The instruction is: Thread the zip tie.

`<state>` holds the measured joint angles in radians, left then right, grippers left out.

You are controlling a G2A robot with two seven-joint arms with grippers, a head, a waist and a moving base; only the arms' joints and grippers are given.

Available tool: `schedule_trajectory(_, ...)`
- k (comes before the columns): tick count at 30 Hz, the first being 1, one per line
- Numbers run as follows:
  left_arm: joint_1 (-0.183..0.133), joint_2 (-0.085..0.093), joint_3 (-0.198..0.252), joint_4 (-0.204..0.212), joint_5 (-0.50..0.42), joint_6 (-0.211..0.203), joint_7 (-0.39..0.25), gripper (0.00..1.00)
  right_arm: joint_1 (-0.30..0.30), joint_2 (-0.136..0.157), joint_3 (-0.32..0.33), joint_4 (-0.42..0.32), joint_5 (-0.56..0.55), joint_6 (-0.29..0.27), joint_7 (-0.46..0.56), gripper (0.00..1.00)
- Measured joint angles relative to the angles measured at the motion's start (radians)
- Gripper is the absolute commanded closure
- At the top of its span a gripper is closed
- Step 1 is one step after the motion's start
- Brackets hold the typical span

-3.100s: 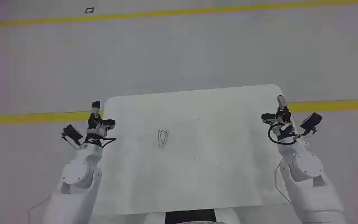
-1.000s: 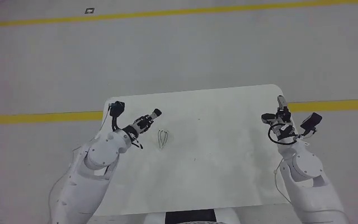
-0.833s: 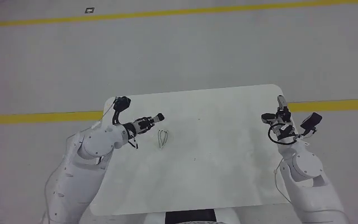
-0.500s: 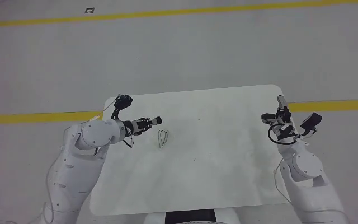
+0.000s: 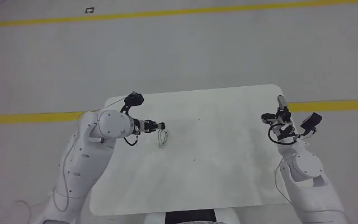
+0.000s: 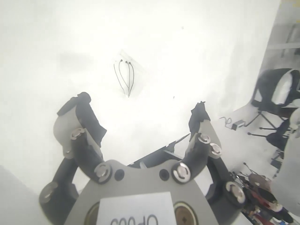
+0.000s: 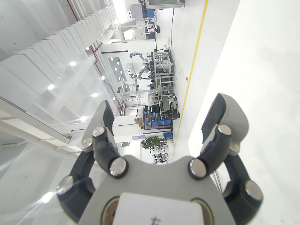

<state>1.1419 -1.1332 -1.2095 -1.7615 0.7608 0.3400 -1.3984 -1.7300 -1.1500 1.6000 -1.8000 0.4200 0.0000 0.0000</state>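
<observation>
White arms (image 5: 92, 151), grey black-padded tools (image 6: 140, 100)

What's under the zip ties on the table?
The zip ties lie flat on the white table, with something clear faintly visible beneath. The open left gripper is near them, not covering them.

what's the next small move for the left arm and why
Probably lower the left gripper onto the zip ties and close on one. Its jaws stand open and empty, and the ties lie loose on the table just ahead of it, untouched. The right gripper is open at the table's right edge.
</observation>
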Motion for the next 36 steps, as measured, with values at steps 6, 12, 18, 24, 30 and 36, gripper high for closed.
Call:
schedule_trajectory(6,-0.048,-0.048,0.102,0.095,0.111,0.0,0.009,0.0,0.0,0.0,0.0,0.0,0.0,0.0,0.0,0.0)
schedule_trajectory(12,-0.047,-0.047,0.1,0.093,0.109,0.0,0.008,0.0,0.0,0.0,0.0,0.0,0.0,0.0,0.0,0.0)
schedule_trajectory(18,-0.056,-0.045,0.134,0.106,0.099,-0.003,0.008,0.0,0.0,0.0,0.0,0.0,0.0,0.0,0.0,0.0)
schedule_trajectory(24,-0.142,-0.051,0.236,0.197,0.137,0.0,0.008,0.0,0.0,0.0,0.0,0.0,0.0,0.0,0.0,0.0)
schedule_trajectory(30,-0.23,-0.072,0.347,0.265,0.142,0.0,0.008,0.0,0.0,0.0,0.0,0.0,0.0,0.0,0.0,0.0)
schedule_trajectory(36,-0.254,-0.079,0.355,0.309,0.147,0.0,0.008,0.0,0.0,0.0,0.0,0.0,0.0,0.0,0.0,0.0)
